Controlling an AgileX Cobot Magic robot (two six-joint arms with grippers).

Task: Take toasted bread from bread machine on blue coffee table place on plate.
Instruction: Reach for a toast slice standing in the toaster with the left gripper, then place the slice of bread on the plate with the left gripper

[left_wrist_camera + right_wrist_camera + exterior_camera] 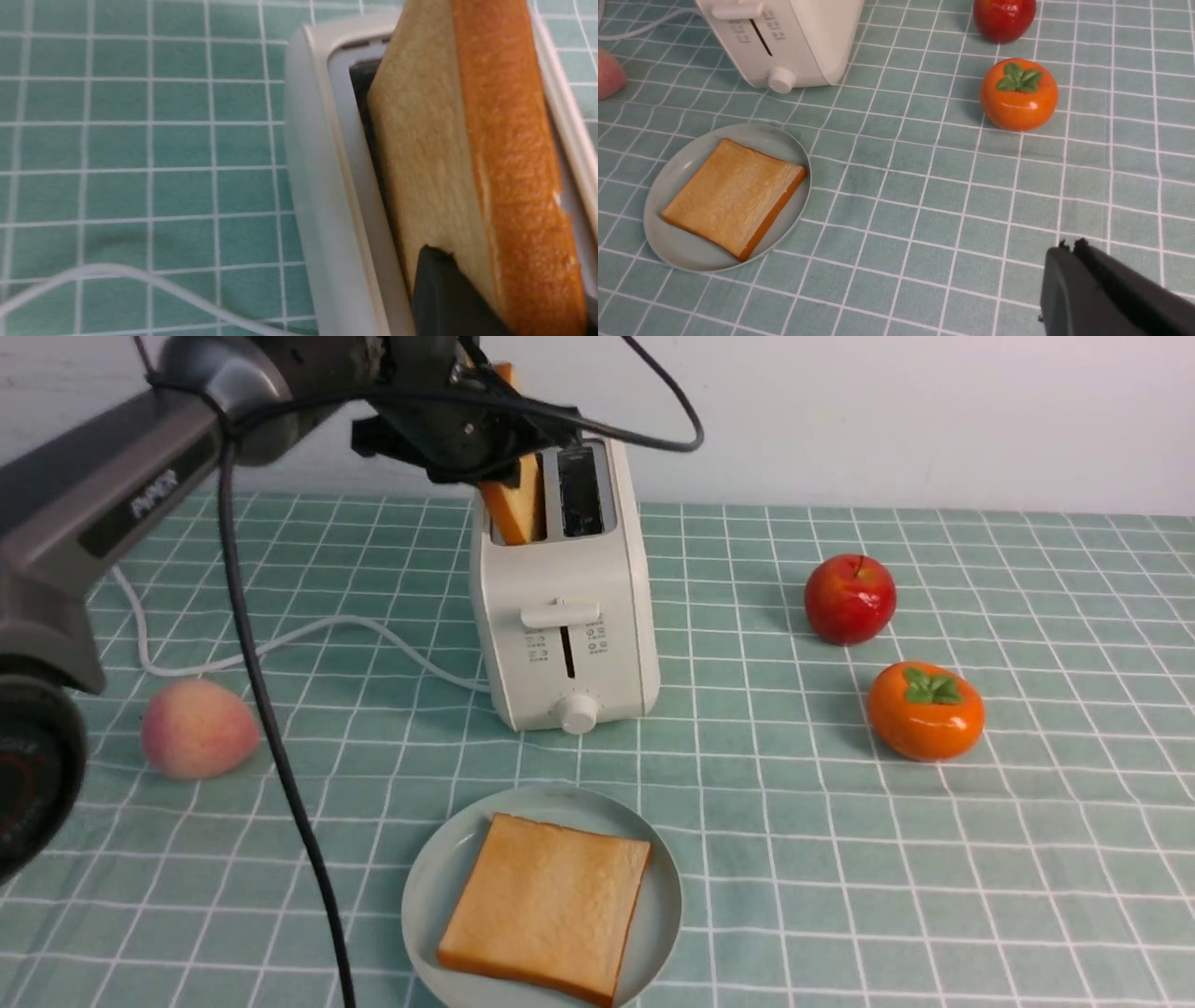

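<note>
The cream-white bread machine (565, 607) stands mid-table on the blue coffee table (803, 859). One slice of toasted bread (549, 905) lies flat on the plate (439, 877) in front of it. My left gripper (485, 425) is shut on the second slice (518, 509), which stands tilted and half risen out of the left slot. In the left wrist view a dark finger (448, 294) presses the slice's pale face (425, 149). My right gripper (1070, 246) is shut and empty, above the table near the right front; it does not show in the front view.
A red apple (850, 598) and an orange persimmon (925, 710) sit right of the bread machine. A peach (198, 728) lies at left, near the white power cord (308, 635). My left arm (103, 504) reaches across the upper left.
</note>
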